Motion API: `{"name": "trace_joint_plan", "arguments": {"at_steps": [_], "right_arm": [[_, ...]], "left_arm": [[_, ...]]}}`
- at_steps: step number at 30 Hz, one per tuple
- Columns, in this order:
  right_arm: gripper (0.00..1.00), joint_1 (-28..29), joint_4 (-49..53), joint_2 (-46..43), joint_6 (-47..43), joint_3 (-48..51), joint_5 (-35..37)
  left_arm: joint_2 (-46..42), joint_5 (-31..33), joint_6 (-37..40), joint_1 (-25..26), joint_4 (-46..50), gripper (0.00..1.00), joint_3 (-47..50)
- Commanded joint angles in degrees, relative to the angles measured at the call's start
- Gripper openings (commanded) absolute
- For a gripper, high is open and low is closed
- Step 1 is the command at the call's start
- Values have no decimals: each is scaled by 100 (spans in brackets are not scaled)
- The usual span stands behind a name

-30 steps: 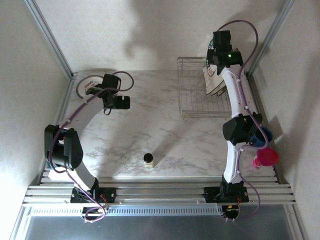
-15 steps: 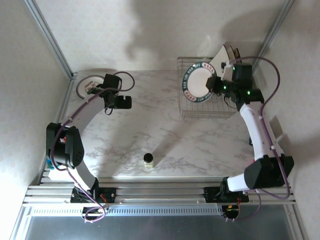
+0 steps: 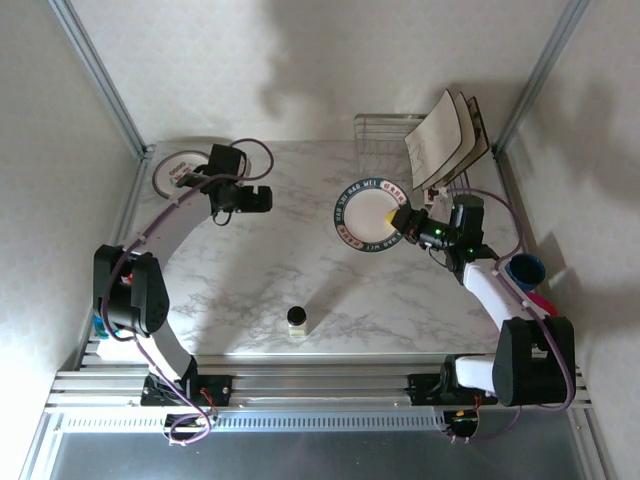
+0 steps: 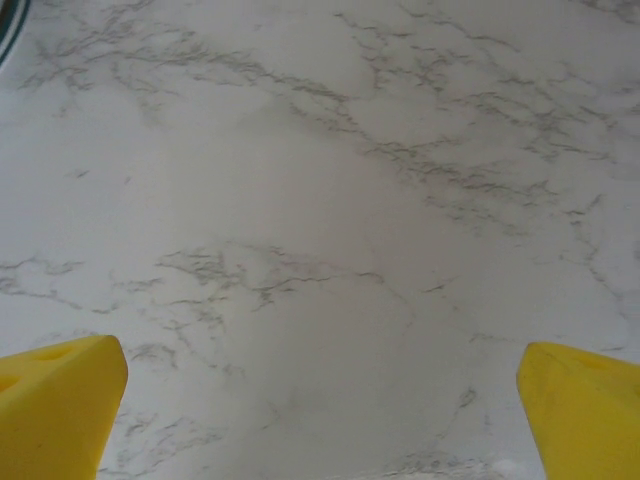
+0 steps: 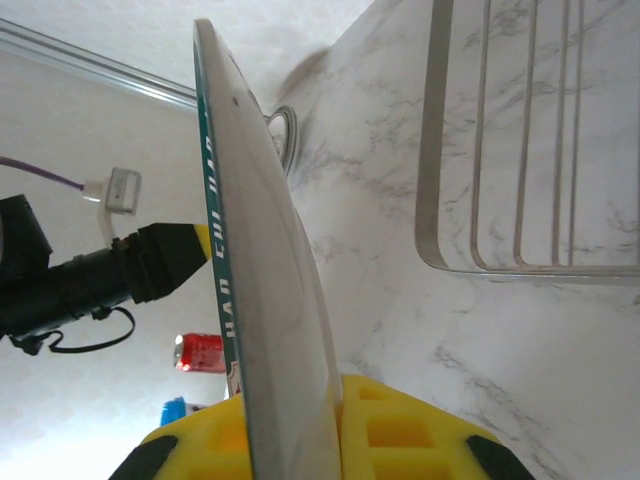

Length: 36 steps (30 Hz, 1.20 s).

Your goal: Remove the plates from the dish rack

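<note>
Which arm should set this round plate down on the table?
Left, after the right hands it over. The right tool is shut on the round plate, held clear of the dish rack over bare table. The left tool hangs open and empty, off near the far-left corner.

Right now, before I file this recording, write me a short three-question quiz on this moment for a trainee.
1. True or false: the left hand is shut on a plate.
2. What does the right hand hold? A) a square plate B) the round teal-rimmed plate C) a blue cup
3. In the right wrist view, what lies between the held plate and the dish rack?
Key: 1 false, it is open and empty. 2 B. 3 bare marble table; plate and rack do not touch.
</note>
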<state>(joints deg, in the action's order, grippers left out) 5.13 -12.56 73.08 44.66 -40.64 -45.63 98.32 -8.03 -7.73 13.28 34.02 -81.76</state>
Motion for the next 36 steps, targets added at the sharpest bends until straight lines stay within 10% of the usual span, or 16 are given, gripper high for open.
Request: {"name": "trace_joint_plan", "arguments": {"at_steps": [1,15,25,31,36], "right_arm": [[0,-38,-1343,178,421,175,-375],[0,389,-2899,1440,1191,-407,-690],[0,683,-2627,1933,1001,-1029,-698],[0,772,-2629,1987,958,-1008,-690],[0,796,-2651,1965,933,-963,-699]], "left_arm": [[64,-436,-102,89,-240,100,-138],[-533,-4017,-1082,179,-2563,100,760],[-181,-4453,-1913,688,-4026,97,1391],[97,-4554,-1978,812,-4117,74,1180],[315,-4532,-1977,814,-4063,29,1009]]}}
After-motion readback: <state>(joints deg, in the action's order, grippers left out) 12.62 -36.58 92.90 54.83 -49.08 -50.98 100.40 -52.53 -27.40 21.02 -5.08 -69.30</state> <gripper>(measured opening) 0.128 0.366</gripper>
